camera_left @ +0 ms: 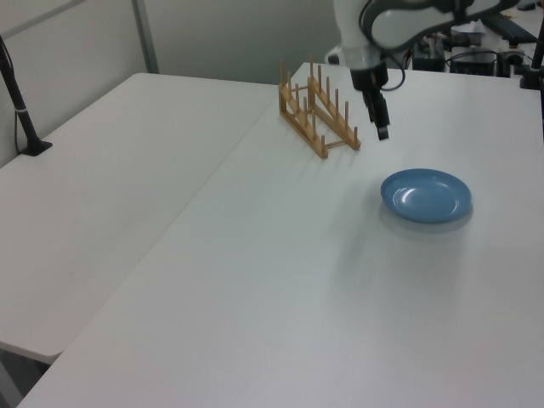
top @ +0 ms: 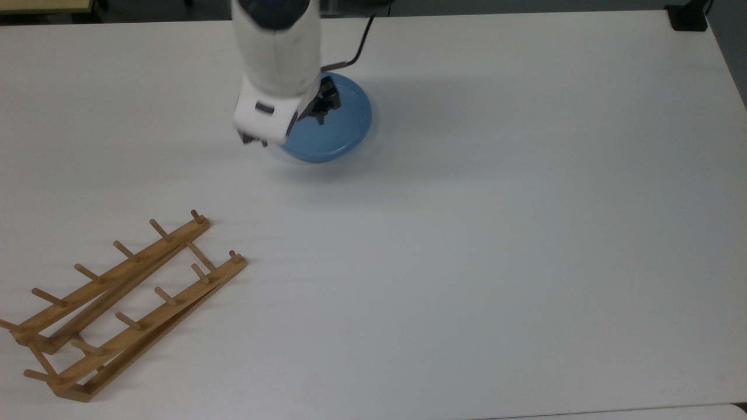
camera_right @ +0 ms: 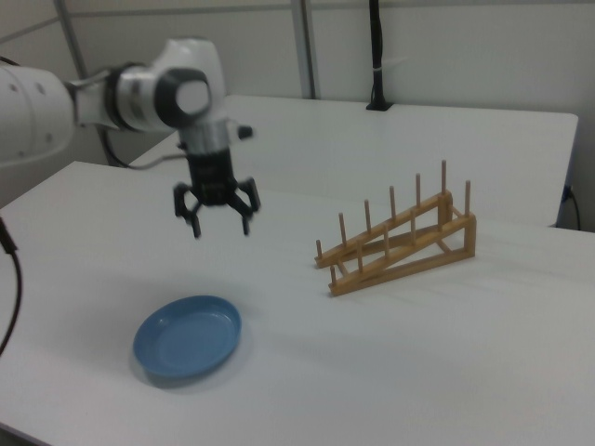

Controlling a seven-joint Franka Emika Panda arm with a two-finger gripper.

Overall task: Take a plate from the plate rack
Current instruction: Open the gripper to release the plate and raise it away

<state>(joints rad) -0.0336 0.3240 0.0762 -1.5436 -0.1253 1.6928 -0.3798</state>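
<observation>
Plate [camera_right: 187, 336] found lying flat, right way up, on the white table [top: 467, 233], well apart from the plate rack [camera_right: 400, 243]. Rack standing bare, no dish between its pegs. Noted against the task wording: plate not in the rack at this moment.

Gripper [camera_right: 218, 212] hanging in the air above the table, clear of the plate and touching nothing. Fingers spread wide in the right view, nothing between them. In the top view, gripper [top: 318, 108] placed over the plate's edge on the top view's left; in the left view, gripper [camera_left: 380, 119] between rack [camera_left: 319, 110] and plate [camera_left: 426, 194], higher than both.

Handling, judged from appearance: glossy blue surface, likely glazed or hard plastic, stiff, moderately light, slippery under metal or rubber pads. Possibly breakable if dropped. Shallow form lying flat leaves no underside to reach. Raised rim judged the only workable hold: one finger inside the wall, one outside, pinched firmly. Risk judged: plate swinging or slipping from a single-edge pinch; slow lift advisable.
</observation>
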